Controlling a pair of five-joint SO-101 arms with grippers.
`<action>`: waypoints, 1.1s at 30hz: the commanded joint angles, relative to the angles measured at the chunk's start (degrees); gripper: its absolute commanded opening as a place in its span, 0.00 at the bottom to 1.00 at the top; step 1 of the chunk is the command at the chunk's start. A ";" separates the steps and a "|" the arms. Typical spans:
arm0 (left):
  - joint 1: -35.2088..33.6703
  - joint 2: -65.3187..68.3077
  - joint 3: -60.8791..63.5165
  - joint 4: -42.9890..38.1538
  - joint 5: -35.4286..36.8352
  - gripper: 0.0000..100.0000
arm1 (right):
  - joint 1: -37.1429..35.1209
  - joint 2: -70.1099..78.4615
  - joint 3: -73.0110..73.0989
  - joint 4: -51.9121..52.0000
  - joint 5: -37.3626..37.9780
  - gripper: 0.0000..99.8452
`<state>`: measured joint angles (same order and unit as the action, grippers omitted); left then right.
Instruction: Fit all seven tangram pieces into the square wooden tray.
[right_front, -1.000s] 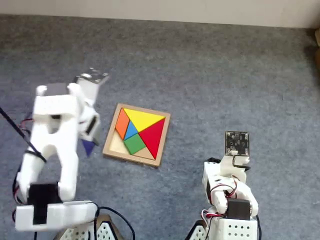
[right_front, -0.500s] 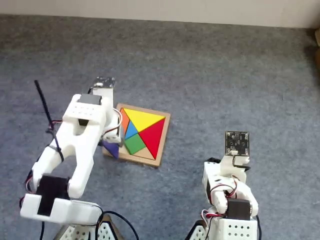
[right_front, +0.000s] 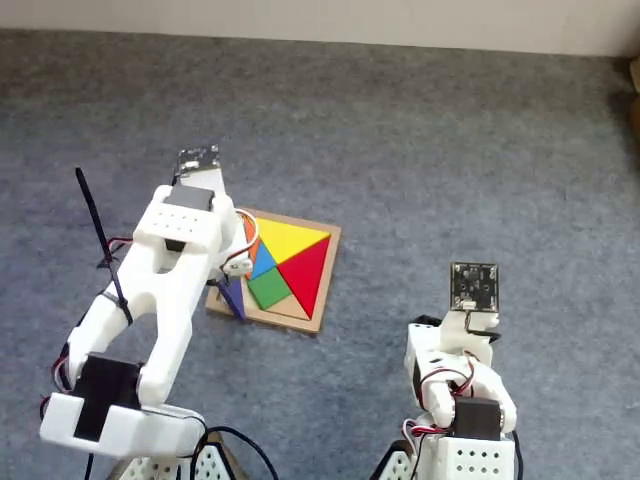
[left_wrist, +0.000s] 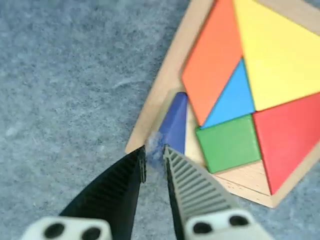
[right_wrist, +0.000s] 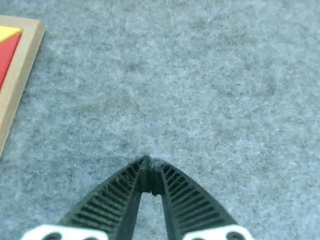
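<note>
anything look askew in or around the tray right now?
Yes: the dark blue piece, pinched in the left gripper, appears tipped up on edge just inside the tray rim, beside the orange piece, rather than lying flat on the bare wood there. The seated pieces look flush.

Table (right_front: 450, 130): covered edge to edge w/ grey-blue short-pile fabric, lying flat. Meets pale strip (right_front: 320, 20) along far side.

Carries square wooden tray (right_front: 329, 281) approx mid-surface, flat on fabric, turned slightly off-square to far edge. In left wrist view, tray rim (left_wrist: 160, 95) sits straight on the fabric (left_wrist: 65, 75). Same at the rim corner (right_wrist: 20, 80) in right wrist view, w/ fabric (right_wrist: 200, 75) stretching away beside it.

Also carries left arm base (right_front: 160, 460) and right arm base (right_front: 465, 455) at near edge, well apart. Tray farther back, btwn the two, nearer the left one.
</note>
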<state>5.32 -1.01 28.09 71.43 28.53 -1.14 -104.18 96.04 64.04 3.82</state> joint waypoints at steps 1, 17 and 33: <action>1.89 0.57 -0.31 -0.35 0.62 0.01 | 0.75 -0.31 5.85 -0.57 0.26 0.02; 1.45 0.57 -4.44 7.91 5.54 0.28 | 0.75 -0.31 5.85 -0.57 0.35 0.02; -0.04 0.75 -3.47 13.10 5.45 0.33 | 0.75 -0.31 5.85 -0.57 0.44 0.02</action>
<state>6.02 0.22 25.63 84.09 33.63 -1.14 -104.18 96.04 64.04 3.82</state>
